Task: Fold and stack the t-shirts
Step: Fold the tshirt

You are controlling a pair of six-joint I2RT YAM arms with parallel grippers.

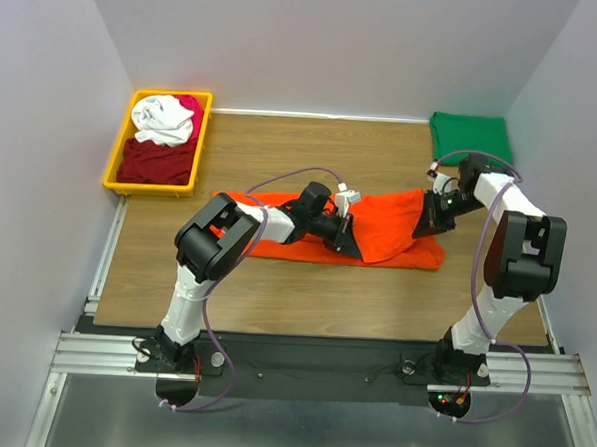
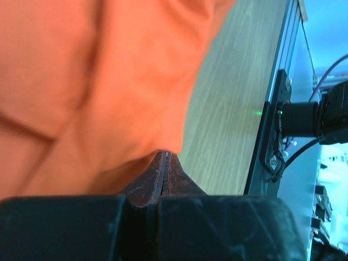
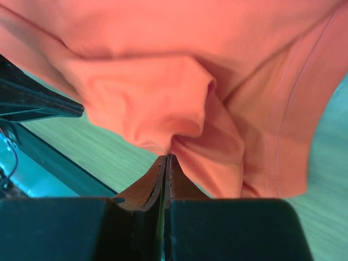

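At the centre of the wooden table [image 1: 275, 292], a bright orange soft cloth t-shirt [image 1: 388, 238] lies stretched in a rumpled band from nine o'clock to three o'clock. Both arms are clamped to it. The left gripper [image 1: 345, 244] has its jaws shut on the cloth's near edge at mid-band, and the right gripper [image 1: 426, 225] pinches a bunched fold at the three o'clock end. Two separate holds likely let the arms lift and spread or turn over the fabric together for a fold.

A folded dark green cloth t-shirt [image 1: 471, 137] waits at the one o'clock corner, probably the start of the stack. At eleven o'clock, a yellow plastic bin [image 1: 116, 164] holds a white shirt [image 1: 164, 118], a dark red shirt [image 1: 159, 163] and a sliver of a magenta shirt [image 1: 192, 106].

The left arm covers the orange shirt's middle, so collar and sleeves are hard to place. The wrist cameras crop to cloth and do not show how much is caught between the jaws.
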